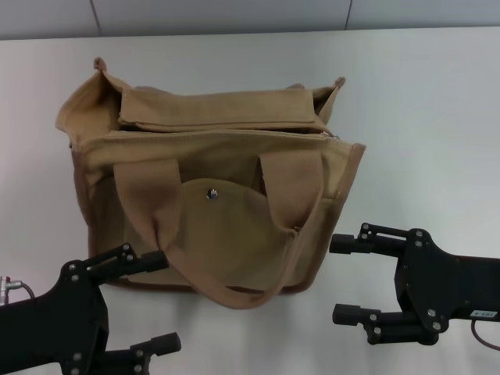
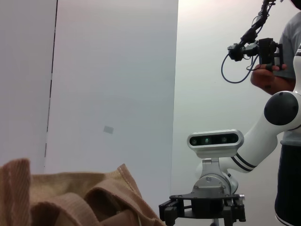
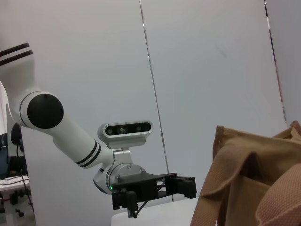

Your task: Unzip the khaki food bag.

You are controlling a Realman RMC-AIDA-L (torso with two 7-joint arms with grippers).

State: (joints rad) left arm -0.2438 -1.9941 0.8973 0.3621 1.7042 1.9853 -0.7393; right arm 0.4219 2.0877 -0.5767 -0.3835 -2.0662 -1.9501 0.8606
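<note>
In the head view, the khaki food bag (image 1: pixel 211 195) is seen standing on the white table (image 1: pixel 437 117). The left gripper (image 1: pixel 141 301) is held low by the bag's front left corner, fingers apart and holding nothing. The right gripper (image 1: pixel 351 277) is held by the front right corner, fingers apart too.

In the left wrist view, the bag's top (image 2: pixel 80 197) is seen close by.

In the right wrist view, the bag's side (image 3: pixel 249 179) is seen near.

The bag should likely be held steady at one end while the zipper pull is pinched and drawn straight along the top.
</note>
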